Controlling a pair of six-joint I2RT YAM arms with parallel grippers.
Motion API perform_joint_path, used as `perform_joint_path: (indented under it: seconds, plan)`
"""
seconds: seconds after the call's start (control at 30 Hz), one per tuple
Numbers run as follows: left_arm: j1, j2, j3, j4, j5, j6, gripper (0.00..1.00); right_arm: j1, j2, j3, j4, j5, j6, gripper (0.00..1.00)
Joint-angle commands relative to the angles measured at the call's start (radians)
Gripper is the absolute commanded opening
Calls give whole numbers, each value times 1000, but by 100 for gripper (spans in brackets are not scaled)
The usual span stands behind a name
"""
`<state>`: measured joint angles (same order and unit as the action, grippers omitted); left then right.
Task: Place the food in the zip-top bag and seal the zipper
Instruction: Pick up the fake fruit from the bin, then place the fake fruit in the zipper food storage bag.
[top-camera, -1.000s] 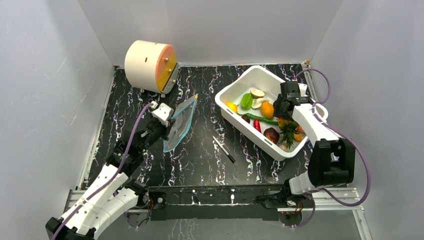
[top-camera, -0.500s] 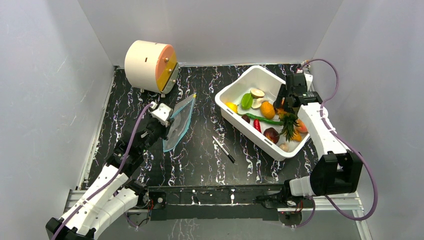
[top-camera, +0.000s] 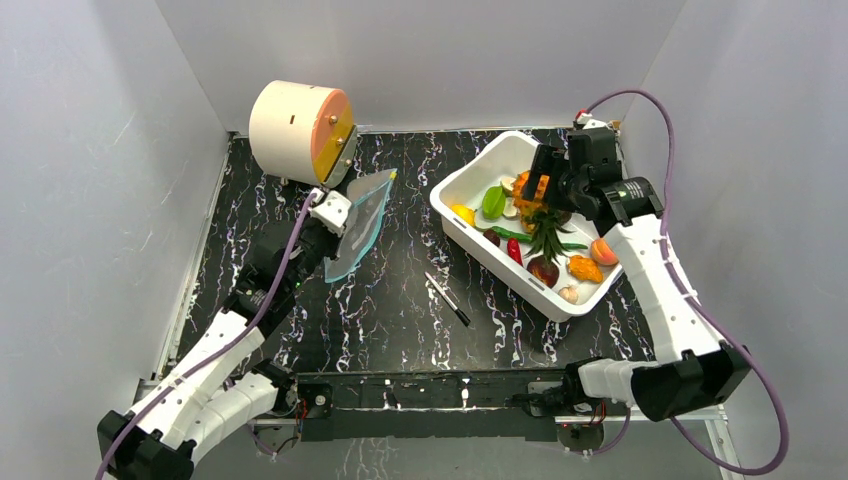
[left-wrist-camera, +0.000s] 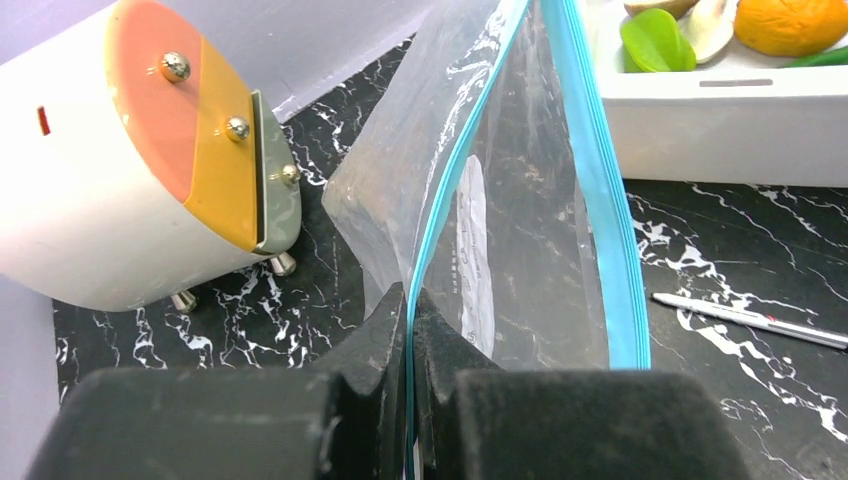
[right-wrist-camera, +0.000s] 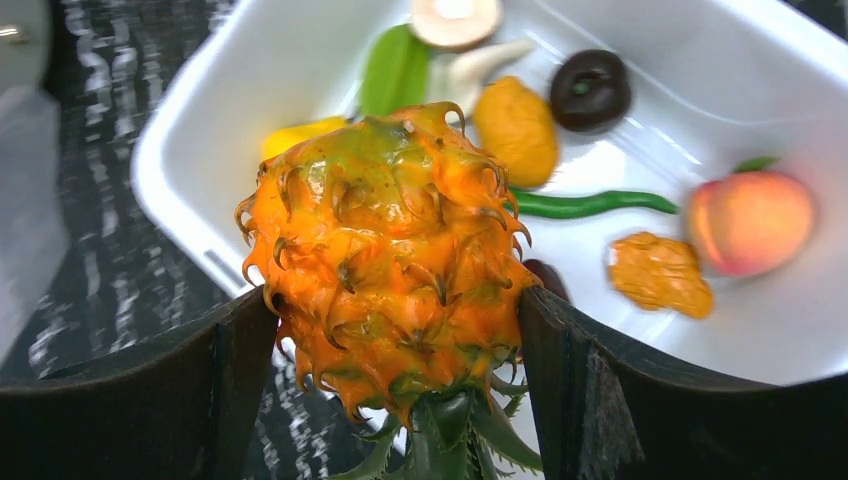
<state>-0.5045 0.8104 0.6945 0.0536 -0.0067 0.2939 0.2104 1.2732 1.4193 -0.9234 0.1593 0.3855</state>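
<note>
R gripper (right-wrist-camera: 392, 305) clenched on the 1 pineapple (right-wrist-camera: 380, 220), a finger on each flank, leafy crown hanging down. It's held up in the air, directly over the 1 white tub (top-camera: 455, 180). In the tub below the fingers I count at least nine loose food pcs: green, yellow, orange, red, dark purple, plus a peach (right-wrist-camera: 750, 220).

L gripper (left-wrist-camera: 410, 305) pinched tight on the 1 bag (left-wrist-camera: 520, 230), right at its blue-teal zipper (left-wrist-camera: 600, 200). Bag stands up ahead of the fingers, mouth parted. 1 cream drum w/ orange face (left-wrist-camera: 130, 170) sits to the left of those fingers, and 1 pen (top-camera: 447, 299) lies flat off to the right.

Surface: black marble-look table (top-camera: 400, 320), white veins. Plain pale walls (top-camera: 420, 60) on three sides.
</note>
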Motion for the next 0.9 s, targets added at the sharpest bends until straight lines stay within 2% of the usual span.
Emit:
perform_joint_path:
  seconds: [0.0,0.2,0.33,0.43,0.73,0.87]
  plan:
    - [-6,15,35,85,-21,23,0,50,-80,69,50,-167,66,42]
    - [-6,31,-23,151,40,25,0,177,-136,2,175,-289,176,39]
    - [-5,50,-32,152,86,-15,0,229,-172,-125,387,-464,307,38]
    - [-5,50,-58,163,105,-41,0,293,-168,-197,514,-541,390,38]
    - [-6,64,-90,179,142,-81,0,494,-82,-223,676,-543,497,39]
    - [-5,73,-88,170,147,-82,0,538,-45,-241,746,-543,554,39]
